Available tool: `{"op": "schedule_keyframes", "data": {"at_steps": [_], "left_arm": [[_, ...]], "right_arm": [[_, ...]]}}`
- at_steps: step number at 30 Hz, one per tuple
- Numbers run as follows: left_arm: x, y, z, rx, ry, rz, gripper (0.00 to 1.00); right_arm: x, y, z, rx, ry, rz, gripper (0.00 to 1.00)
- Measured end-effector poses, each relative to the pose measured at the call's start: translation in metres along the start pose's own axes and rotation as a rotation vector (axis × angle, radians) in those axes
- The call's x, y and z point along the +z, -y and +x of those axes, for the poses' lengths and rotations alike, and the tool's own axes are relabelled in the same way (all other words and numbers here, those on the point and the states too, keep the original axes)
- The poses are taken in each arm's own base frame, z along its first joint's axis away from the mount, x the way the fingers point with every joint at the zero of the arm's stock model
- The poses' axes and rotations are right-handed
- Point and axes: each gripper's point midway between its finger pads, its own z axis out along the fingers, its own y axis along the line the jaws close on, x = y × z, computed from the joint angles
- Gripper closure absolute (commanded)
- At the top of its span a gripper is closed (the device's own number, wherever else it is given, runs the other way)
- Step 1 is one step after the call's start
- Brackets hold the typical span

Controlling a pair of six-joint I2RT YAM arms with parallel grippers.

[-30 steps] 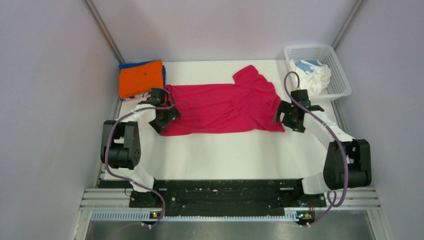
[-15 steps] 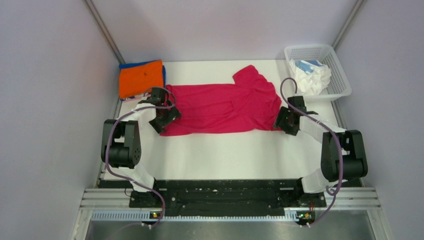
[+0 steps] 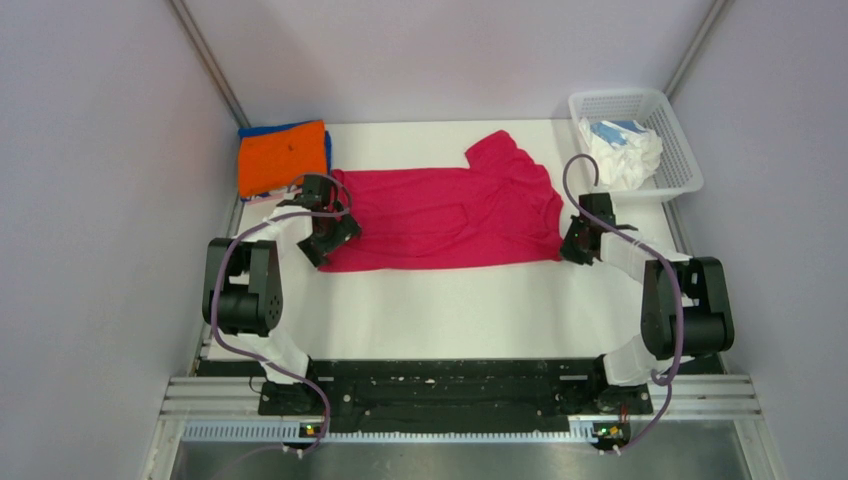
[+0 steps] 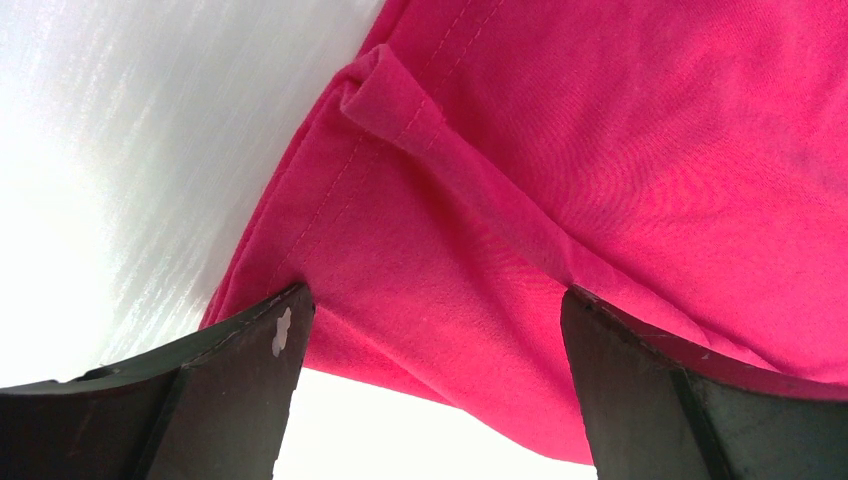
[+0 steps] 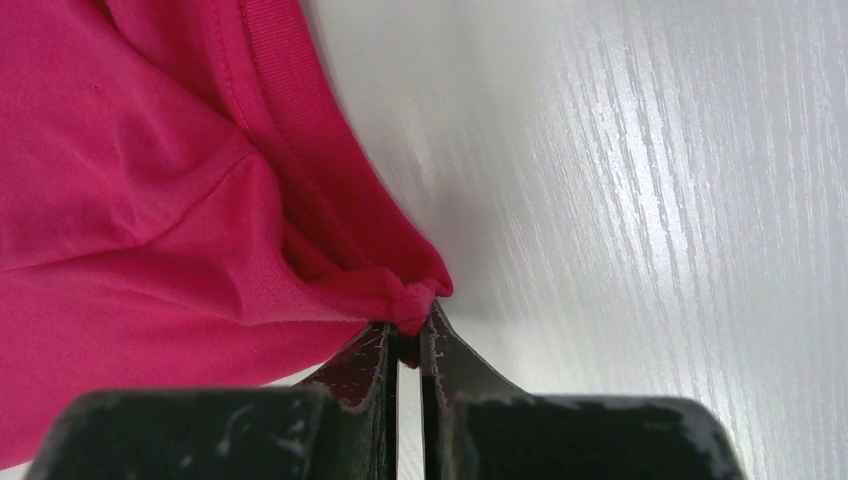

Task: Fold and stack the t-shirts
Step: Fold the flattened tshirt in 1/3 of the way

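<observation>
While the left arm has held its place over the last second, the right arm has come down and reached the cloth. The crimson-pink t-shirt [image 3: 450,215] lies spread across the middle of the white table [image 3: 450,310], unfolded, with one sleeve pointing to 1 o'clock. At 2 o'clock the mesh basket [image 3: 684,160] holds crumpled white t-shirts [image 3: 636,155] and a pale blue one [image 3: 612,130]. At 10 o'clock the orange t-shirt [image 3: 282,158] sits folded on top of the blue t-shirt [image 3: 262,130].

The left gripper [image 4: 430,330] is spread wide, straddling the shirt's 8 o'clock corner without pinching it. The right gripper [image 5: 408,335], gaping and just off the edge a second ago, is now pressed together on a small bunch of the shirt's 4 o'clock corner.

Only one near corner is secured, so I judge the left claw must close before the near edge can be lifted over toward 12 o'clock.
</observation>
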Motion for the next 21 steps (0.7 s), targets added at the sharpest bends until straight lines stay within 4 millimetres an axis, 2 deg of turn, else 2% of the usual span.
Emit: {"op": "schedule_keyframes", "data": {"at_steps": [5, 9, 21], "left_arm": [[-0.001, -0.004, 0.002, 0.016, -0.003, -0.007, 0.01], [-0.005, -0.015, 0.012, 0.026, -0.012, -0.017, 0.01], [-0.031, -0.053, 0.068, -0.004, -0.076, -0.032, 0.01]], "right_arm": [[-0.003, 0.005, 0.006, -0.001, -0.033, 0.022, 1.00], [-0.014, 0.015, 0.019, -0.006, -0.086, 0.066, 1.00], [-0.057, 0.055, 0.079, 0.022, -0.229, 0.192, 0.98]]}}
